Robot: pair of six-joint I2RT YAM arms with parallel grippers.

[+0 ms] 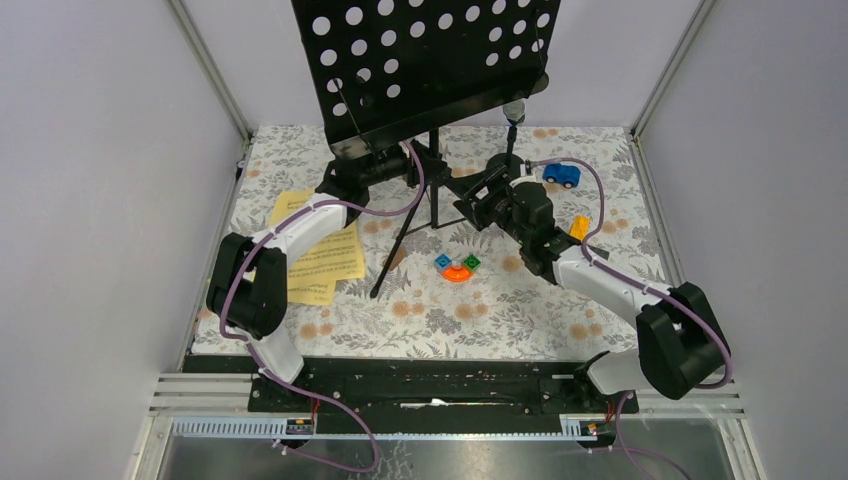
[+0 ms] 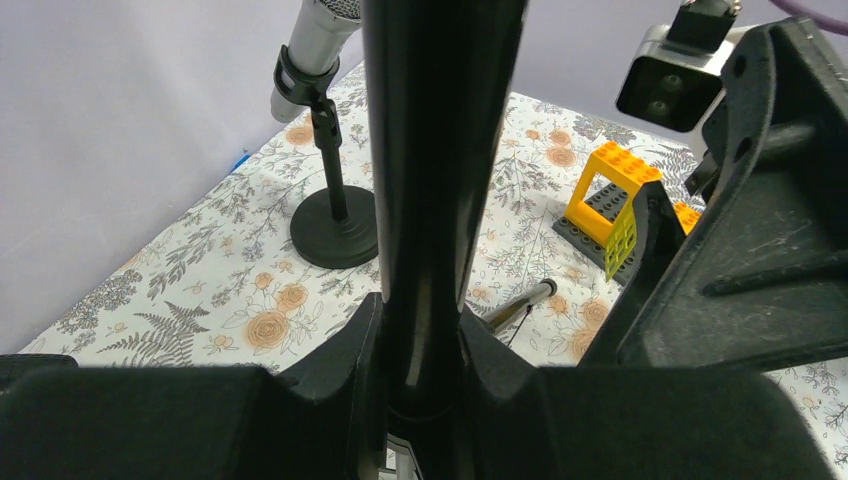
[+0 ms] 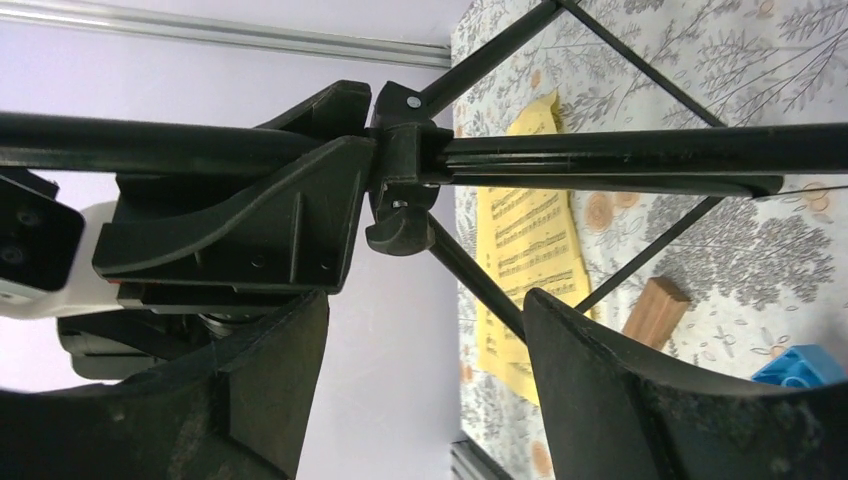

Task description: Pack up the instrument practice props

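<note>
Rack (image 1: 428, 62): its pole is clamped between the fingers (image 2: 335, 360) of the left gripper (image 1: 418, 165). They press against it on both sides, immediately beside the leg hub (image 3: 400, 190). The rack stands upright at the far middle of the table (image 1: 500, 320) with its tripod legs spread, one leg reaching toward the near side.

Right gripper (image 3: 425, 310): fingers spread wide, holding nothing. The pole runs across just beyond the fingertips without touching them. The gripper faces the hub, close beside the left gripper.

Pages (image 1: 318, 250): yellow, lying flat at the table's left, partly under the left arm and near the legs. Whether legs and pages touch cannot be determined.

Silver mic (image 2: 315, 40): seated tilted in the clip of a holder (image 2: 335, 235). The holder's round base rests on the table to the far right of the rack, apart from both grippers.

Other items noted:
- Blue car (image 1: 561, 175): at the far right, well apart from the rack.
- Orange block (image 1: 458, 270): near the centre, between a leg foot and the right arm.
- Yellow brick frame (image 2: 605, 195): just beside the right arm.
- Wooden block (image 3: 655, 312): beside one leg.
</note>
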